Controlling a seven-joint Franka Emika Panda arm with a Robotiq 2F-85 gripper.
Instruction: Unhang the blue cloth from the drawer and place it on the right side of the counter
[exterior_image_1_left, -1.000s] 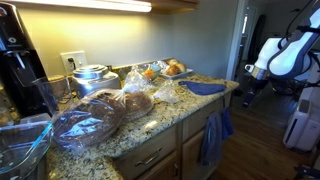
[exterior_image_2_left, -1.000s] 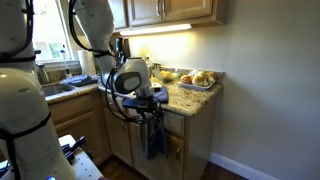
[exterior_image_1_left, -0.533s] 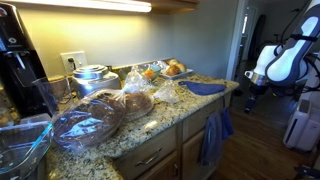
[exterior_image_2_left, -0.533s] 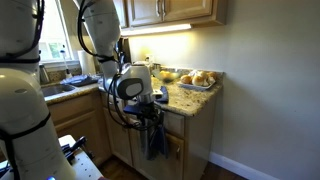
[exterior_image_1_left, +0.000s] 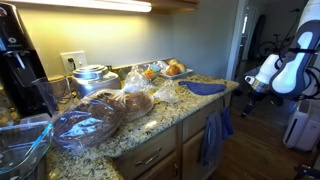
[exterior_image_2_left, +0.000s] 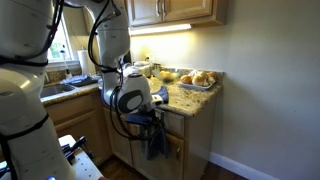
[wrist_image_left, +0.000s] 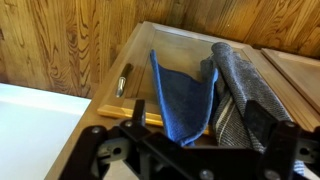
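The blue cloth hangs over the front of a wooden drawer, beside a grey striped cloth. In both exterior views it hangs below the counter's end. My gripper is open, with its dark fingers either side of the two cloths and a little short of them. It holds nothing. In an exterior view the gripper hovers off the counter's right end, apart from the cloth. In an exterior view the gripper is just above the cloth, which the arm partly hides.
The granite counter holds bagged bread, a clear bowl, a folded blue cloth and a tray of buns. A metal drawer handle is left of the cloth. The floor lies beyond the counter's end.
The arm has dropped lower beside the counter's end, bringing the gripper closer to the hanging cloths. The cloths have not moved.
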